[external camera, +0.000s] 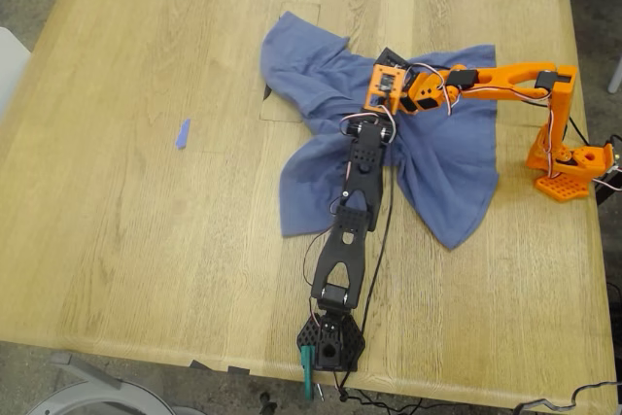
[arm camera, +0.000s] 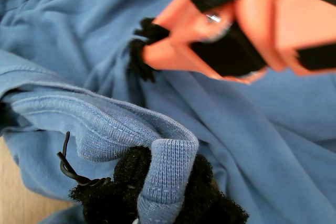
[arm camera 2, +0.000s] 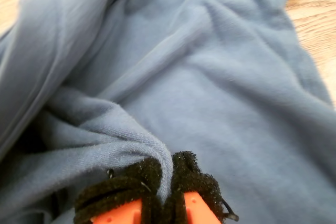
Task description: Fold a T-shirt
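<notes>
Pale wooden table (external camera: 126,240) is filling almost all of the exterior view, with grey floor showing around its edges. The T-shirt (external camera: 447,182) is lying crumpled on the table, in the exterior view's right half, with its parts spreading out in several directions. No print is showing on the cloth.

The black arm (external camera: 355,191) is reaching from its base at the table's near edge up onto the middle of the T-shirt. The orange arm (external camera: 505,80) is reaching from its base at the exterior view's right edge of the table across the cloth, and both arms are meeting over the shirt's middle.

My first gripper (arm camera: 163,192), on the black arm, is closing its black pads on a stitched hem of the T-shirt, which is folding over between them. My second gripper (arm camera 2: 165,192), on the orange arm, is pinching a raised fold of cloth tightly between its pads.

A small blue scrap (external camera: 182,133) is lying alone on the wood, well apart from the shirt, toward the exterior view's left.
</notes>
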Controlling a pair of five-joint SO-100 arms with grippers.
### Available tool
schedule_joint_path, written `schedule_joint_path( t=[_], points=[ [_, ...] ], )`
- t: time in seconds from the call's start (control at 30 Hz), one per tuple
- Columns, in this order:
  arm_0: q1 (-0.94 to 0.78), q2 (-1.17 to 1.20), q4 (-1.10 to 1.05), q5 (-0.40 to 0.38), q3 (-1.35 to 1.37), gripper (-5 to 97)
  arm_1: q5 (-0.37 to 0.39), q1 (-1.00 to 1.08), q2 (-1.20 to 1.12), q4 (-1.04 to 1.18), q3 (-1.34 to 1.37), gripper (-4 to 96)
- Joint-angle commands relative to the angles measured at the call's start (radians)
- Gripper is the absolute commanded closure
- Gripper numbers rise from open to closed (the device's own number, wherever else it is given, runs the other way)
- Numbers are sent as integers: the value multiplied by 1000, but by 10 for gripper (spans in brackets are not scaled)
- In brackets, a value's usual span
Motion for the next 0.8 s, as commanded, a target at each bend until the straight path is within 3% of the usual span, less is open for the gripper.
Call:
schedule_joint_path(
  t=[0.0, 0.77],
  points=[
    [83, 210, -52, -12, -44, 918, 8, 31, 86, -20, 0, 915],
    [411, 69, -161, -12, -44, 918, 9, 118, 166, -64, 117, 915]
  ],
)
